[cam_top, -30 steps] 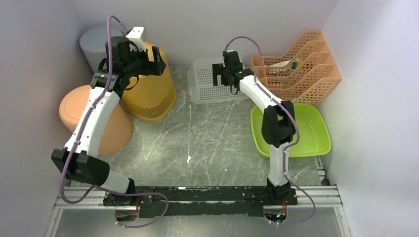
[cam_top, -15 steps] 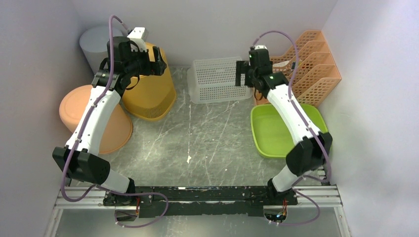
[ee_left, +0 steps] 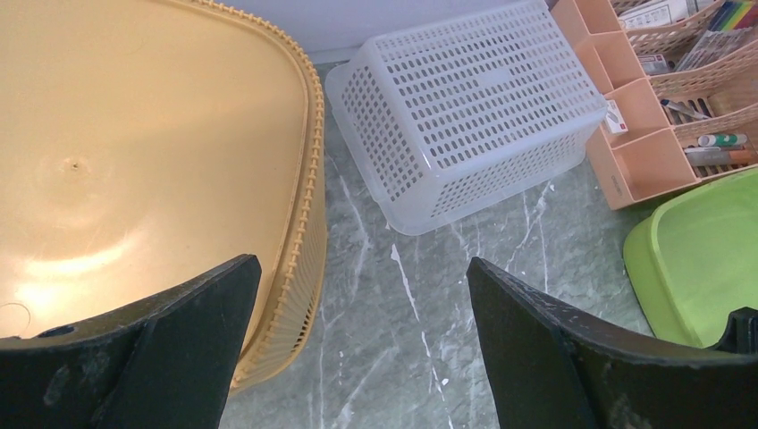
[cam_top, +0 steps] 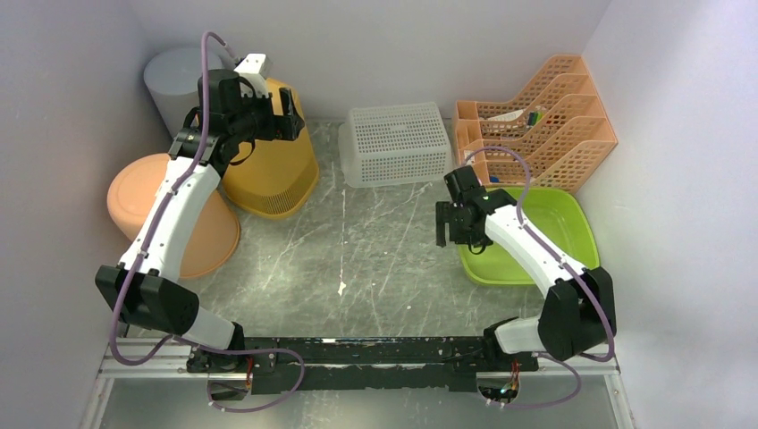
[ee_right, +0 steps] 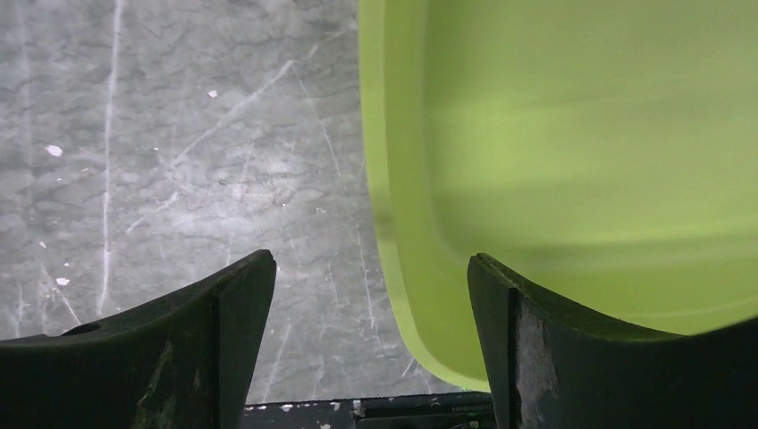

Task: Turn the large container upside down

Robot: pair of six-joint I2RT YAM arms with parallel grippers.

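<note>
white mesh basket (cam_top: 395,143) sits at the back of the table (cam_top: 357,259), bottom face up and open rim down on the stone top. we see its long axis running left to right along the rear wall. our right gripper (cam_top: 451,228) hangs over the left edge of the green tray (cam_top: 559,234), fingers spread, holding nothing. our left gripper (cam_top: 290,114) hovers above the yellow tub (cam_top: 277,179), fingers likewise apart.

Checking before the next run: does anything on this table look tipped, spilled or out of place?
Nothing looks spilled or damaged. The white basket and the yellow basket both stand bottom up, which is odd for baskets, and a few small white specks dot the table near its middle.
</note>
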